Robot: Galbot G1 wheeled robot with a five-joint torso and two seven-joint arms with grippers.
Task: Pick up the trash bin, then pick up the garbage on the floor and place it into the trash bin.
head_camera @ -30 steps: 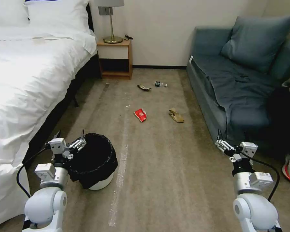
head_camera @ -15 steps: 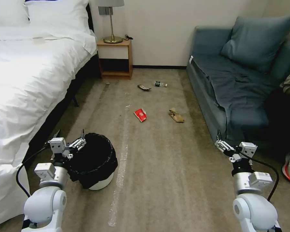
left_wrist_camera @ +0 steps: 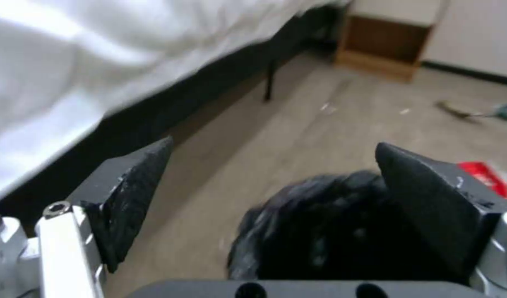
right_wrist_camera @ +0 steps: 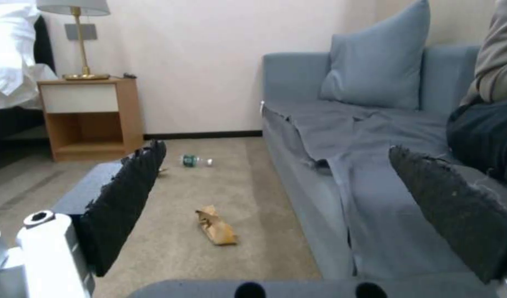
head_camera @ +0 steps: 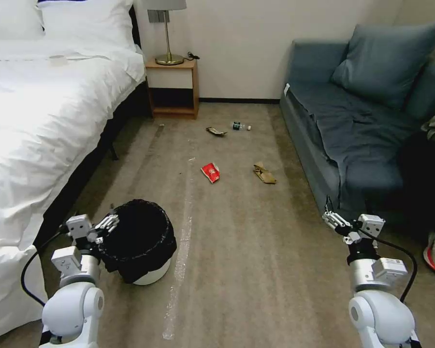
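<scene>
Item: left pincer [head_camera: 112, 221], jaws apart at trash bin's [head_camera: 145, 241] nine-o'clock rim, positioned for lifting; right pincer [head_camera: 331, 218] apart, idle; garbage [head_camera: 210, 172] at twelve o'clock

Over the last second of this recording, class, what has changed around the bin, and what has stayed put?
The left gripper, fingers open, has come down and back toward the robot at the near-left rim of the small round white trash bin with its crinkled black bag; nothing gripped yet. The bin, the red snack packet, the crumpled brown paper bag and the open right gripper by the sofa kept their places.
</scene>
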